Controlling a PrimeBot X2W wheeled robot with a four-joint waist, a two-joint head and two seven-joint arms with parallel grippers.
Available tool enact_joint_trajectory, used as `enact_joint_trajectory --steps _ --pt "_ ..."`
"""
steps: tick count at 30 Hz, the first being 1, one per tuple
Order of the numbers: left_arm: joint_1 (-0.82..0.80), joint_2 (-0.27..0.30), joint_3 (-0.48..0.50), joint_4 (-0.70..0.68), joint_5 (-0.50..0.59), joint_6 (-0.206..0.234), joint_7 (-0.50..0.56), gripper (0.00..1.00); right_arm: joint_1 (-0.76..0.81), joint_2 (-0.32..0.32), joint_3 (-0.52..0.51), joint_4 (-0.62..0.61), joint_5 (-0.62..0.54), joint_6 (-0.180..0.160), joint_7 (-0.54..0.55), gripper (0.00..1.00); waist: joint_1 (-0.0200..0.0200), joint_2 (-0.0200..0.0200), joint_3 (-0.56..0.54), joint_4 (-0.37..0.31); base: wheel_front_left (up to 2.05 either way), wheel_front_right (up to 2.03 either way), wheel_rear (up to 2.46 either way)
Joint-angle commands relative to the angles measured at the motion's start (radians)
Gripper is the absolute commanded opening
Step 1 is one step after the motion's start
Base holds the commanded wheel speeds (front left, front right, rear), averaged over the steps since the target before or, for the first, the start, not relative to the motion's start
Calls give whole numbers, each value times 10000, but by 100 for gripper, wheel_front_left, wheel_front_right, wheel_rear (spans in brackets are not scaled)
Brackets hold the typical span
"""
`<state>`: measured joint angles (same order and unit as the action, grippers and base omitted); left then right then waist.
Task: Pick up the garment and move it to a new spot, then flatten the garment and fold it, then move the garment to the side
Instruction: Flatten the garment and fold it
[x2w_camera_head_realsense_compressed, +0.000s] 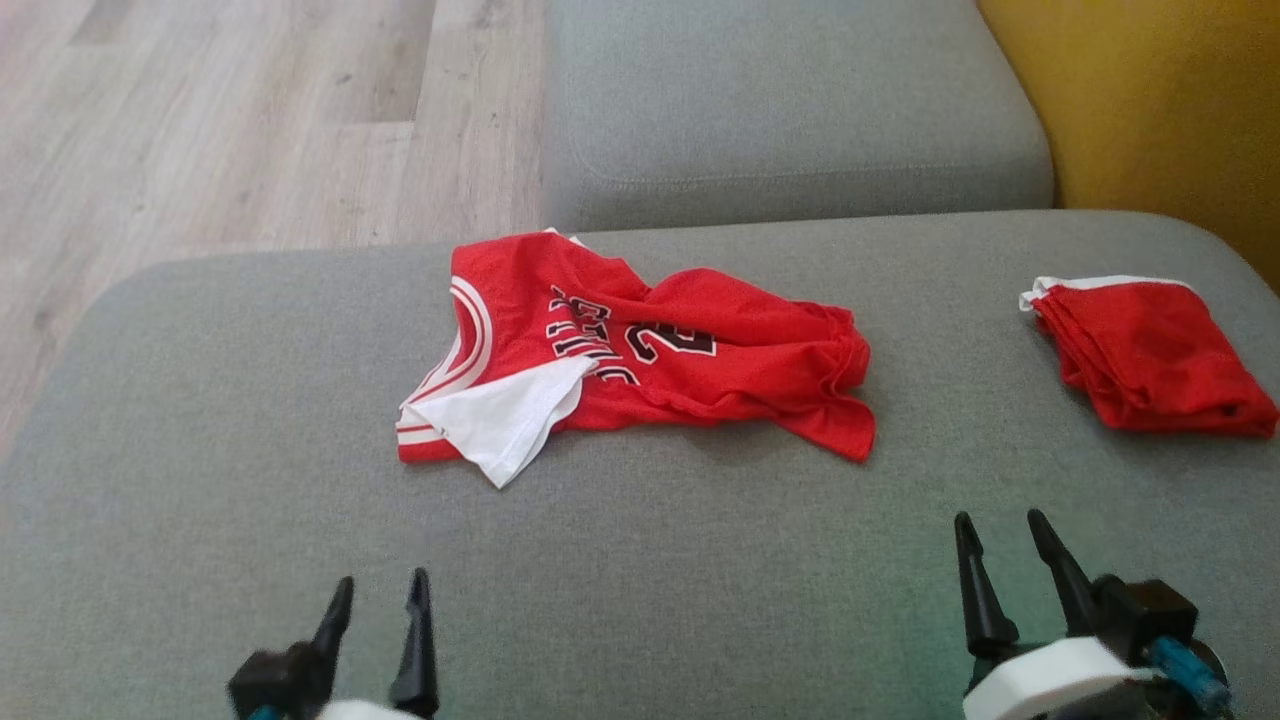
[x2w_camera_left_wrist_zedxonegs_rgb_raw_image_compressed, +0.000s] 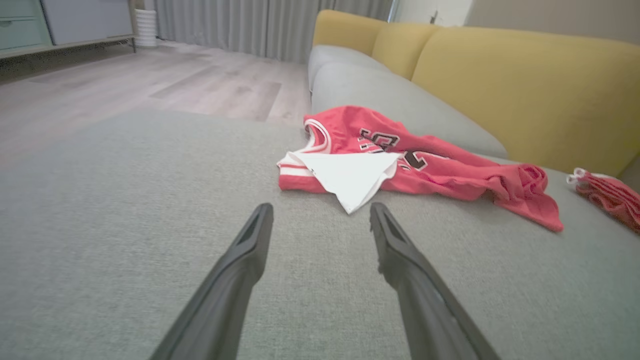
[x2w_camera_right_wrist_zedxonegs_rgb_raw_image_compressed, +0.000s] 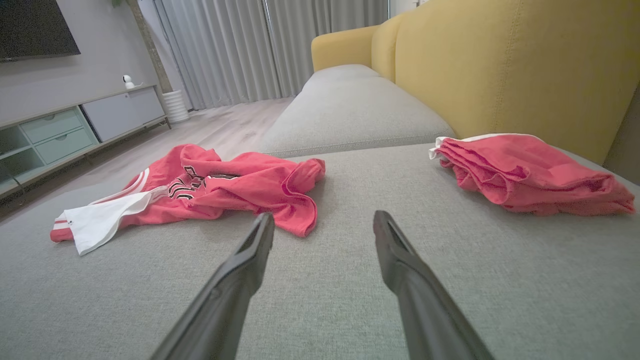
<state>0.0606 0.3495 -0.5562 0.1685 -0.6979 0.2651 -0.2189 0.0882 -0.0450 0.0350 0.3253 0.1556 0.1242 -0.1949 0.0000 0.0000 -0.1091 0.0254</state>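
Head view, looking down on a grey sofa seat (x2w_camera_head_realsense_compressed: 640, 600). Near its middle, a red jersey (x2w_camera_head_realsense_compressed: 700, 370), crumpled and unfolded, black lettering and a number facing up, white-striped neckline toward the left, a white flap (x2w_camera_head_realsense_compressed: 505, 420) turned out at the near left corner. Well apart to the right, close to the seat's right edge, a second red garment (x2w_camera_head_realsense_compressed: 1150, 360), folded into a compact stack, white trim at its far end. At lower left, the left gripper (x2w_camera_head_realsense_compressed: 382, 578), fingers spread apart, nothing between them, well short of the jersey. At lower right, the right gripper (x2w_camera_head_realsense_compressed: 998, 516), jaws likewise apart and empty, clear of both garments. Left wrist view: white flap's tip just ahead of the two dark fingers, apart from them. Right wrist view: fingers aimed at bare seat between jersey and folded stack. Beyond the seat, another grey cushion (x2w_camera_head_realsense_compressed: 780, 100), a yellow backrest (x2w_camera_head_realsense_compressed: 1150, 100) at right, pale wooden floor (x2w_camera_head_realsense_compressed: 250, 120) at left.
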Motion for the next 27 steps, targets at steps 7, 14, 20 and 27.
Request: enact_joint_trajectory --steps 7,14,20,27 --pt "-2242 -746 -139 1443 -248 -435 1077 100 -917 -53 608 -608 -152 65 81 100 0 0 643 -394 0 0 0" --pt "-3678 -1651 500 3724 -1158 -811 1132 100 -1281 -53 802 -834 -249 65 245 100 0 0 1475 -1125 0 0 0" --pt "-4653 -1861 905 5184 -1530 -1192 931 100 -1560 -53 739 -930 -320 65 235 100 0 0 2005 -1504 0 0 0" --pt "-5522 -1971 962 6504 -1647 -1550 974 100 -1779 -53 823 -903 -296 65 182 100 0 0 2276 -1710 0 0 0"
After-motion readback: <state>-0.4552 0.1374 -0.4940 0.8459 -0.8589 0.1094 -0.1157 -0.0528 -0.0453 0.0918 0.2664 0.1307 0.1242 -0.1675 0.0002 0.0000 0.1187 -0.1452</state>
